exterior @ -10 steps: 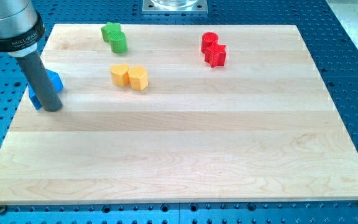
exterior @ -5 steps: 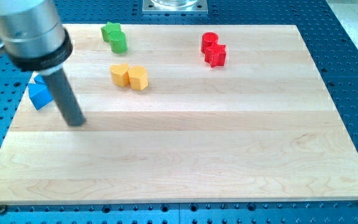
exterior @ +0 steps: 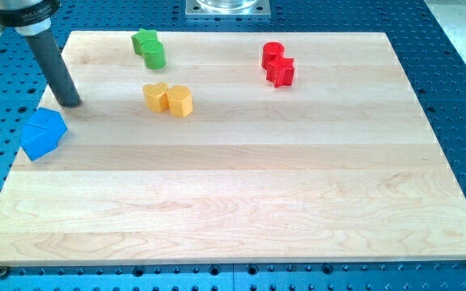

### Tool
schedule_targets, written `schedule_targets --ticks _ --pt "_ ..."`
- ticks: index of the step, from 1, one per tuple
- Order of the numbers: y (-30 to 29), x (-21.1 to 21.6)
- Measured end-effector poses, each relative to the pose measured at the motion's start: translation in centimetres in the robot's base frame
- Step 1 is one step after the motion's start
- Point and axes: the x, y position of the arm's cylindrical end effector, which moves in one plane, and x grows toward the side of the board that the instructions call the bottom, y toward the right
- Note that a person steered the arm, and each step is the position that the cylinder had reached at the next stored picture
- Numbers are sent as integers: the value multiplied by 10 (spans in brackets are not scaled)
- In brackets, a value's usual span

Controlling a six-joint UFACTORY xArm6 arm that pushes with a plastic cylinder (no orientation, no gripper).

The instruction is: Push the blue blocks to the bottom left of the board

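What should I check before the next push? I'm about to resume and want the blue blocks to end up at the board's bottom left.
1. My tip in view: ok.
2. Tip above the blue blocks, on the view's top side: ok.
3. Tip touching the blue blocks: not ok, a small gap shows.
4. Blue blocks fully on the board: not ok, they overhang its left edge.
5. Number of blue blocks: cannot tell.
6. Yellow blocks off the path: ok.

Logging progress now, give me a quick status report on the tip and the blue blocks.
My tip just above-right of the blue blocks, not touching. Blue blocks at board's left edge, mid-height, bottom-left corner not reached. Nothing in the path below them.
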Motion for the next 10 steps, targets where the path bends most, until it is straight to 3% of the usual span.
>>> schedule_targets --ticks 1,2,3,4,5,6,7,8,10 --pt "-19 79" --pt "-3 111" --pt "-10 91" --pt "-44 125" --pt "-2 151" --pt "-8 145" --pt "3 93" --pt "52 104" --pt "66 140"
